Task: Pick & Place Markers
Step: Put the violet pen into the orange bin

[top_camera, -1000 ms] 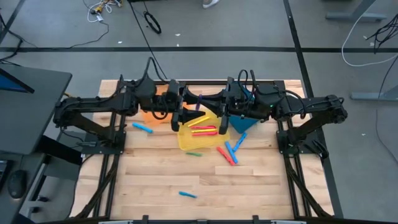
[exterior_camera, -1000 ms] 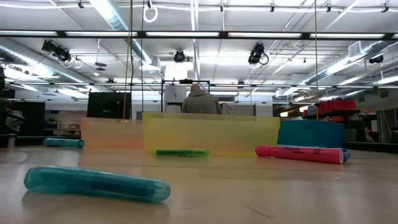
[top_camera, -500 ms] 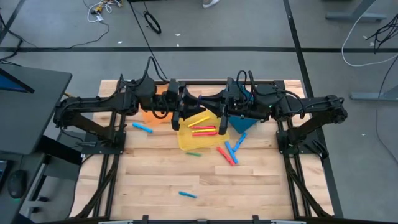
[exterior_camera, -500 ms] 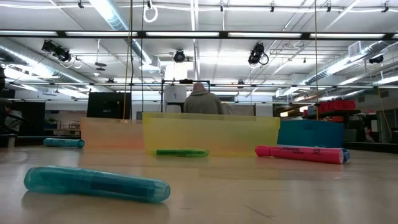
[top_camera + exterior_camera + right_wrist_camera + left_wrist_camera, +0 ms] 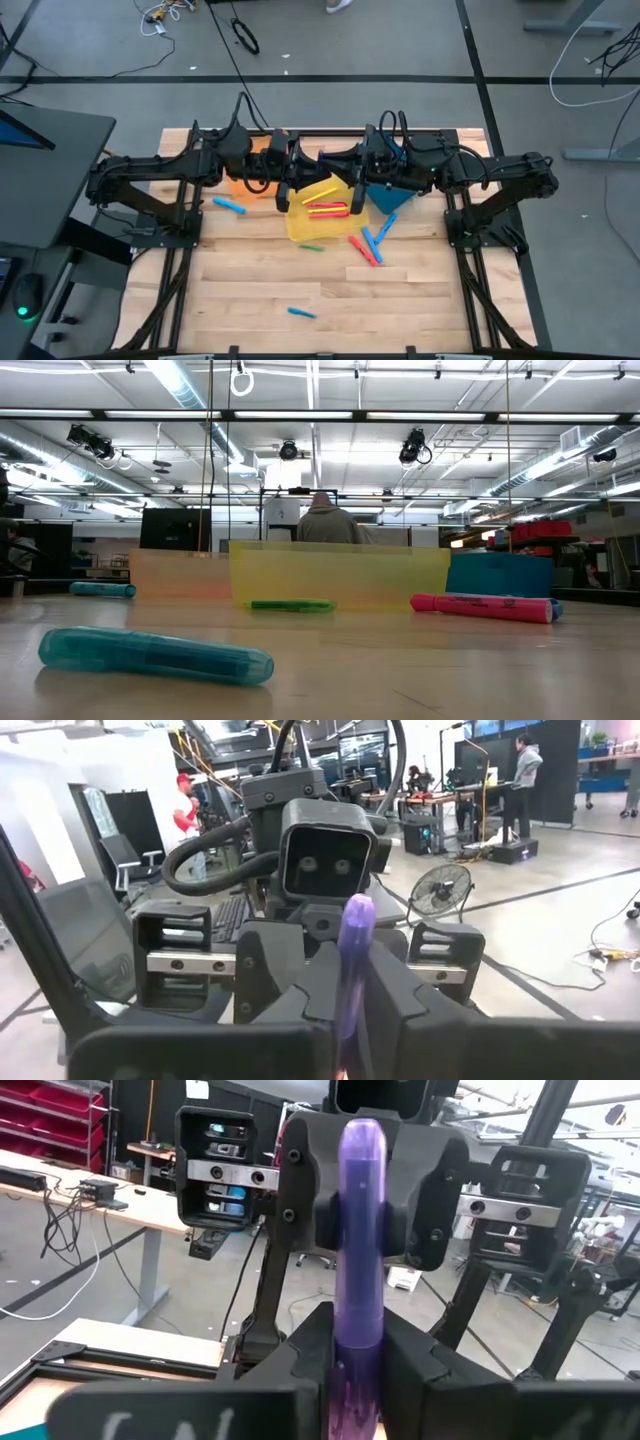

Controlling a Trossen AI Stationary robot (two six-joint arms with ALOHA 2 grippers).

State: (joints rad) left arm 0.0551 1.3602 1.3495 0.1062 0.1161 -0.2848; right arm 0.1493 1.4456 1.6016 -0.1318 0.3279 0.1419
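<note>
High view shows the wooden table (image 5: 330,290) first, with both dark arms meeting above its far middle; beneath them sit three bins in a row, the orange bin (image 5: 240,186), the yellow bin (image 5: 312,226) and the blue bin (image 5: 384,198); the yellow bin already holds some red and yellow markers (image 5: 326,208). Between the arms is one purple marker (image 5: 358,1240), raised above the bins; the left gripper (image 5: 357,1370) pinches it at one end, and in the right wrist view the right gripper (image 5: 352,1020) is pressed on the other end of the same marker, so both seem to hold it together, as in a handover. Other markers lie loose on the table: a pink one (image 5: 485,606) and two blue ones just beside the blue bin, a green one (image 5: 292,605) in front of the yellow bin, a teal one (image 5: 155,655) alone near the front edge, and another teal one (image 5: 229,205) near the orange bin. I judge that these markers are light, stiff and smooth plastic; the round body can roll and can slip or turn between flat fingers; it is best to take one across the middle of its length, squarely, with a gentle squeeze; it should not break easily.
</note>
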